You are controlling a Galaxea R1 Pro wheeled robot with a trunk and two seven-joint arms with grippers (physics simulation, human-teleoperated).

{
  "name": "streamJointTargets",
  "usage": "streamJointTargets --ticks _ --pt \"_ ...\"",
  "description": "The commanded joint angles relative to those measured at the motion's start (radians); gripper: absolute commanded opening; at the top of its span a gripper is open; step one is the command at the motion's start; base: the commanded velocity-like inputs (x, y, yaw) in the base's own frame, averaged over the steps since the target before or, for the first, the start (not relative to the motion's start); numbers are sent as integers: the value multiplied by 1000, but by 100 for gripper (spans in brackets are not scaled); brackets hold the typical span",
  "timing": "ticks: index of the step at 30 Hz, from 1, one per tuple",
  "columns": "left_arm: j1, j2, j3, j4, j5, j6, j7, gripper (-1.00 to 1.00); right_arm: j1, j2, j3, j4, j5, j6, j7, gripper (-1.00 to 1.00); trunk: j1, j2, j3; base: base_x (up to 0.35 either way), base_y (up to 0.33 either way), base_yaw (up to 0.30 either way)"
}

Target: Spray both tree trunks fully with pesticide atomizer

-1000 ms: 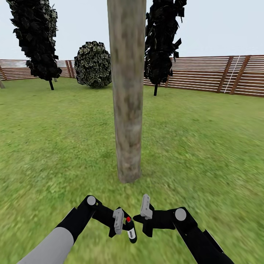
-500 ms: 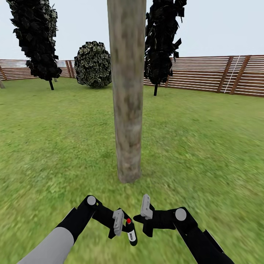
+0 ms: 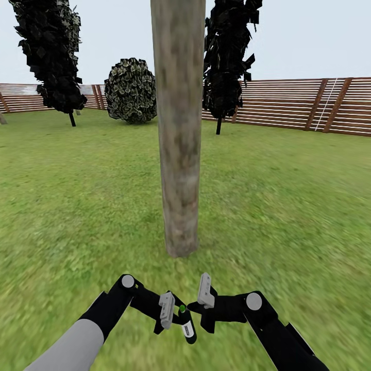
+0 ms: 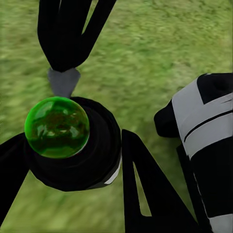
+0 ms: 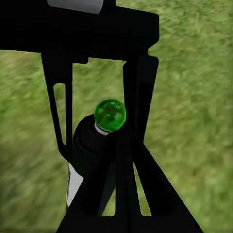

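A thick pale mottled tree trunk (image 3: 178, 129) rises from the grass floor (image 3: 288, 206) straight ahead, its leaves above the head view. My left gripper (image 3: 175, 317) is shut on the pesticide atomizer (image 3: 186, 325), a small black bottle with a white label and a green ball cap (image 4: 57, 127). The left fingers (image 4: 141, 184) clamp its body. My right gripper (image 3: 198, 305) is shut, its tip (image 5: 121, 141) right beside the green cap (image 5: 110, 114). No pesticide mist shows on the trunk.
Two all-black trees (image 3: 51, 56) (image 3: 226, 62) and a round bush (image 3: 131, 90) stand far back by the brown slat fence (image 3: 293, 103). A sliver of another pale trunk (image 3: 2, 118) shows at the far left edge. Lawn lies on both sides of the near trunk.
The atomizer's ball cap has turned from red to green. The bottle has shifted slightly toward the right gripper. The arms and the view have hardly moved.
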Motion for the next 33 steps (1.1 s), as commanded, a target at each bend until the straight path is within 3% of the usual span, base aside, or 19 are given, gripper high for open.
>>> streamJointTargets --ticks 1,11,19,21,25,26,27,28,29,30,33 --pt "0 0 0 0 0 0 0 -100 0 0 0 0 0 0 0 -100 0 0 0 0 0 0" --pt "1 6 -6 13 -19 2 4 -100 0 0 0 0 0 0 0 -100 0 0 0 0 0 0" --pt "2 60 1 18 -104 8 17 -100 0 0 1 0 0 0 0 -100 0 0 0 0 0 0" --pt "2 82 5 18 -112 12 43 -100 0 0 0 1 0 0 0 -100 0 0 0 0 0 0" --pt "5 127 21 17 -114 21 175 -100 0 1 -35 20 -4 -2 -8 -100 0 0 0 0 0 0" --pt "7 131 38 17 -114 22 204 -100 0 2 -60 39 -5 -2 -13 -100 0 0 0 0 0 0" --pt "12 138 104 17 -115 23 277 -100 0 6 -160 122 -7 -3 -56 -100 0 0 0 0 0 0" --pt "13 140 134 17 -115 23 301 -100 0 7 -209 170 -8 -4 -90 -100 0 0 0 0 0 0" --pt "15 143 163 17 -116 23 318 -100 0 8 -261 219 -12 -7 -129 100 0 0 0 0 0 0" --pt "20 151 201 17 -116 23 332 -100 0 8 -344 284 -22 -22 -182 100 0 0 0 0 0 0" --pt "48 164 242 17 -115 23 352 -100 0 8 -507 378 -43 -102 -230 100 0 0 0 0 0 0"
